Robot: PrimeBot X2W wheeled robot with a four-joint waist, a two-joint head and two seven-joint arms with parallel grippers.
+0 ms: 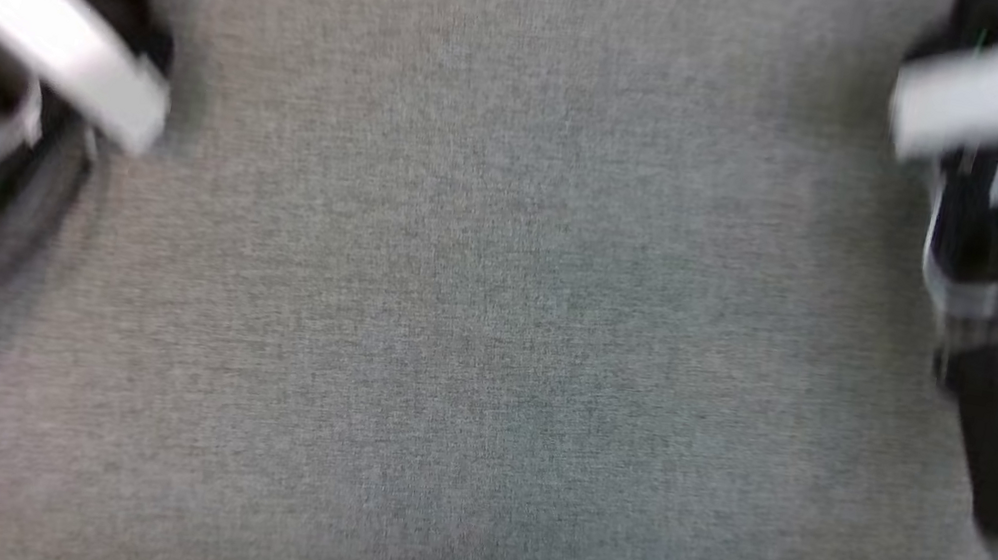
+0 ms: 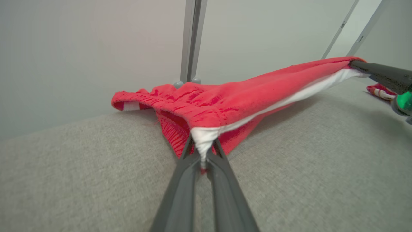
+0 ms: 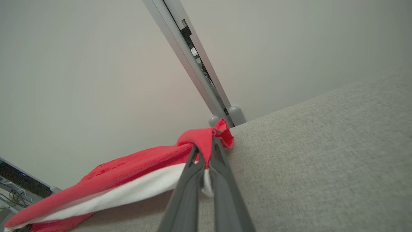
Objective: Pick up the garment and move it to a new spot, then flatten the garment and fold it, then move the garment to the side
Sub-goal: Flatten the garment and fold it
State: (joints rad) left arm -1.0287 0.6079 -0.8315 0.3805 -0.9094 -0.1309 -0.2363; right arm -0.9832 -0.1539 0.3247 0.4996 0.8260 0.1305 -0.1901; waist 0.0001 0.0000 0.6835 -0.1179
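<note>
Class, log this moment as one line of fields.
left tool: shut on garment | right tool: shut on garment | garment: stretched between tools over grey surface

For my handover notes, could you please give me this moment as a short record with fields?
surface: grey cloth
garment: red, with a white strip along one edge
left gripper: shut on one end of the white-edged side
right gripper: shut on the other end
garment state: held edge stretched between the two grippers, raised off the surface; gathered far side lies on it
background: pale wall, metal post
head view: blurred, arms at both sides
</note>
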